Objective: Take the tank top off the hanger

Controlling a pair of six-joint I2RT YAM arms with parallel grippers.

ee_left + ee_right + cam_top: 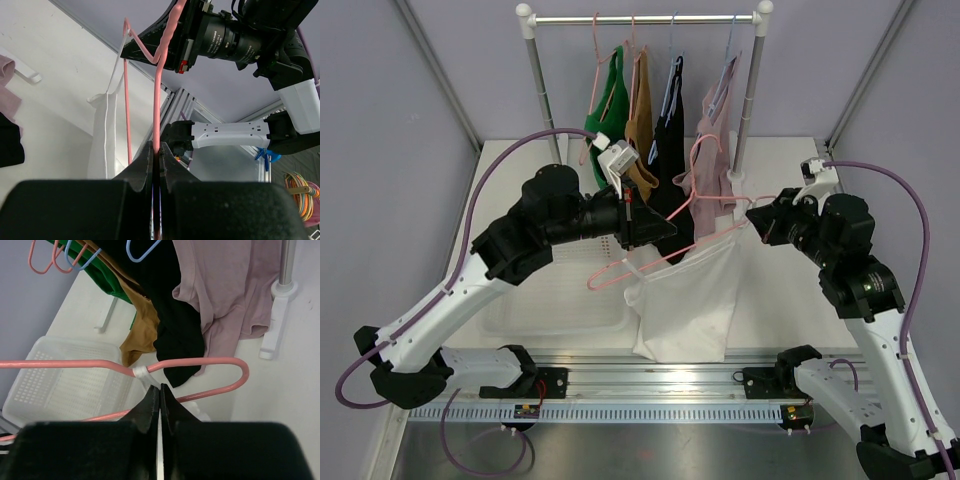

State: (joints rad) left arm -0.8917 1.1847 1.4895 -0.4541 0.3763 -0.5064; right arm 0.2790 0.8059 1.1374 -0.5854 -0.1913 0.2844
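The pink hanger [620, 270] is held tilted over the table, and my left gripper [665, 235] is shut on its wire. The left wrist view shows that wire [158, 100] pinched between the closed jaws of the left gripper [158, 150]. The white tank top [685, 300] hangs below the hanger, both straps [141, 372] still looped over the upper bar of the hanger [200, 362]. My right gripper [752, 218] is at the hanger's right end. In its wrist view, the right gripper [159, 389] is shut on the white strap just under the bar.
Behind stands a clothes rack [645, 18] with green [610, 100], brown [640, 120], black [670, 150] and mauve [715, 140] tops on hangers, close to the held hanger's hook. A white mesh basket [555, 300] lies on the table below the left arm.
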